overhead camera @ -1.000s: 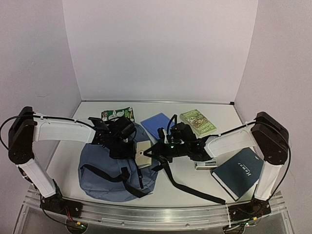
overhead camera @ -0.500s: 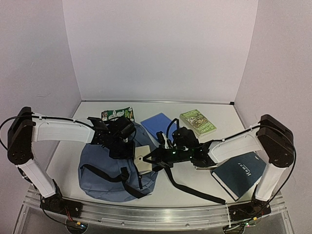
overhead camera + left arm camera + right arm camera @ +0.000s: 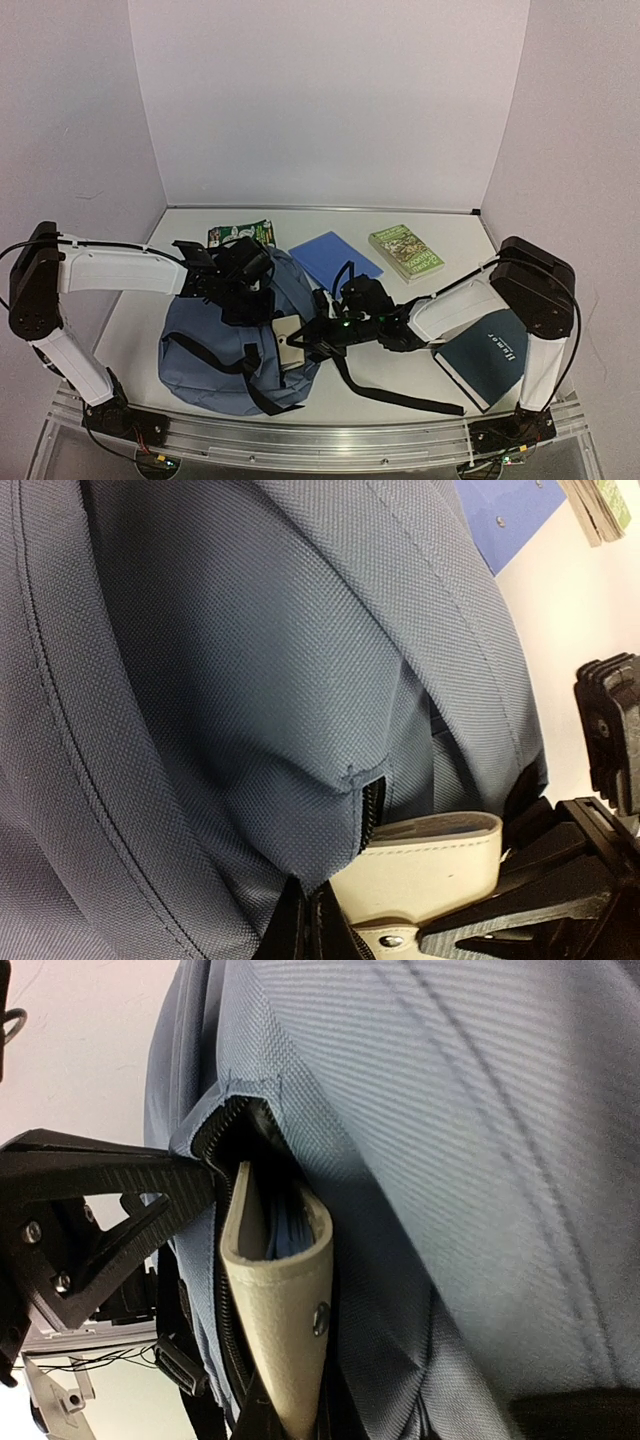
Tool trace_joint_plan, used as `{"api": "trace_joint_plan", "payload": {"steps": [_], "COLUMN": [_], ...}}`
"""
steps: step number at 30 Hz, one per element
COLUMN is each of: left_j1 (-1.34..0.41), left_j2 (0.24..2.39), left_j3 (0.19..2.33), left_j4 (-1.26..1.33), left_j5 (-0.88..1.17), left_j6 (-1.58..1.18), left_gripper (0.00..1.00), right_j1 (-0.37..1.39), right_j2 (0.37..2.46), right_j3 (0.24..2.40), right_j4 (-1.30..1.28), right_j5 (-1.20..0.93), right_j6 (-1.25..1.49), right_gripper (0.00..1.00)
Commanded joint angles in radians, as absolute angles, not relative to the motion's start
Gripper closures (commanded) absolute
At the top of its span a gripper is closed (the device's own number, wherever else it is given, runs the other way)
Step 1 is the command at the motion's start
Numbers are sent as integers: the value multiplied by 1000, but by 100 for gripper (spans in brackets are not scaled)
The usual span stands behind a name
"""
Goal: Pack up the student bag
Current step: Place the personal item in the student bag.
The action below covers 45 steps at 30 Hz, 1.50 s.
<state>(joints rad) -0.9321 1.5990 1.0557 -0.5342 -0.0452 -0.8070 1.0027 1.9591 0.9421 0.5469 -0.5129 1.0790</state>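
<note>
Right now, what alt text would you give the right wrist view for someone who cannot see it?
A cream snap-fastened case sits partly inside the open zip mouth of the slate-blue student bag, whose fabric fills the frame. The right claw pinches the case's near end at the bottom edge, and the left claw grips the mouth's rim at left.

Blue notebook [image 3: 334, 257], green book [image 3: 406, 251], navy book [image 3: 489, 355]

1 camera sits high behind my 2 bases, looking down and forward across the whole table [image 3: 460, 235]. My 2 wrist cameras sit very close to the student bag [image 3: 205, 345], left one facing right, right one facing left; both show the cream case [image 3: 430, 865].
</note>
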Motion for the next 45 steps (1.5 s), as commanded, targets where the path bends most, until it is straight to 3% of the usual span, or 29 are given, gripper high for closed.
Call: {"api": "trace_joint_plan", "payload": {"steps": [1, 13, 23, 27, 36, 40, 45], "left_j1": [-932, -932, -930, -929, -930, -930, -930], "left_j2": [1553, 1555, 1505, 1504, 1514, 1518, 1534], "left_j3": [1084, 1049, 1042, 1045, 1058, 1058, 1057], "left_j4": [-393, -293, -370, -382, -387, -386, -364], "left_j5": [-4, 85, 10, 9, 9, 13, 44], "left_j6": [-782, -822, -837, -832, -825, -822, -820], "left_gripper": [100, 100, 100, 100, 100, 100, 100], "right_j1": [1021, 1057, 1065, 1065, 1077, 1087, 1105], "right_j2": [2008, 2104, 1961, 1915, 1939, 1965, 2014], "right_j3": [984, 1086, 1027, 1025, 1032, 1069, 1146], "right_j4": [591, 726, 484, 403, 386, 391, 431], "right_j5": [-515, -445, -275, -236, -258, -283, -320], "right_j6": [1123, 1188, 1049, 1002, 999, 979, 969], "right_gripper": [100, 100, 62, 56, 86, 93, 94]}}
